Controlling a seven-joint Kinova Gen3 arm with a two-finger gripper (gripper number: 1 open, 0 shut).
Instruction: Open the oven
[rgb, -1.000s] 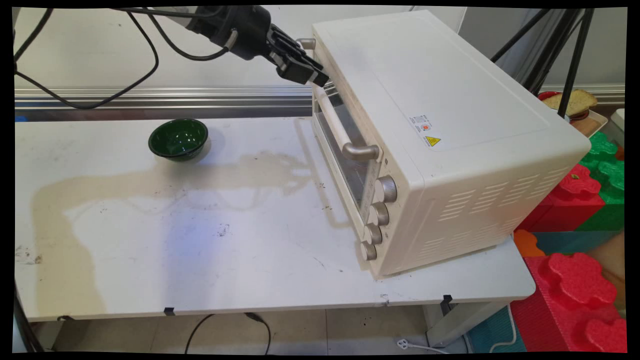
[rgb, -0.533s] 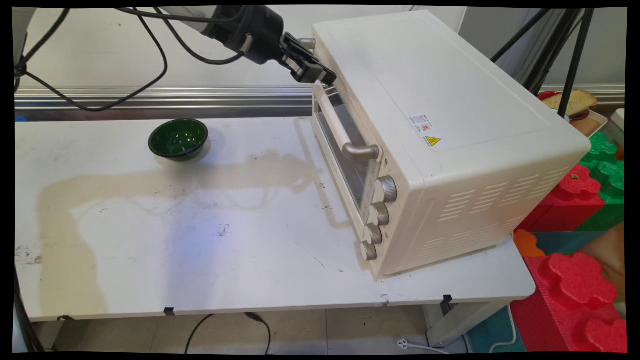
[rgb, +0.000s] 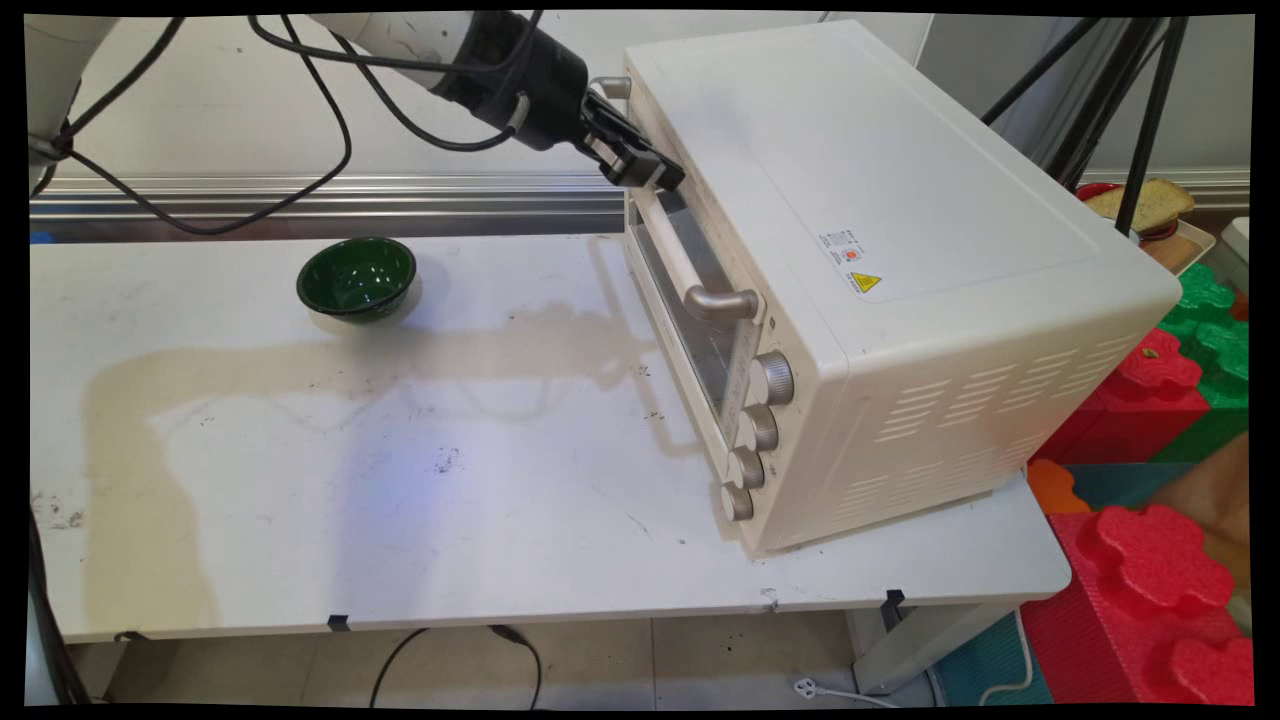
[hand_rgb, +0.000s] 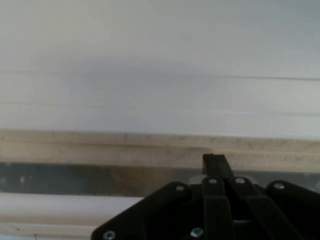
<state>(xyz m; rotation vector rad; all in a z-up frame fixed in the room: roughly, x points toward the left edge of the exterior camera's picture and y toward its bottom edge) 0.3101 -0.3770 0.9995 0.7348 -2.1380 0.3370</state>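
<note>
I read the black two-finger end effector (rgb: 655, 172) with fingers pressed together, nothing pinched; since a second ago it has slid right, now touching the top front edge of the cream-white toaster oven (rgb: 880, 270) above its handle bar (rgb: 672, 255); oven at counter (rgb: 400, 480) right end; dark green bowl (rgb: 356, 278) well apart, left.

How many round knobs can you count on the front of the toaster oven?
4, in a column at the toaster oven's near front corner: top knob, second, third, bottom.
</note>
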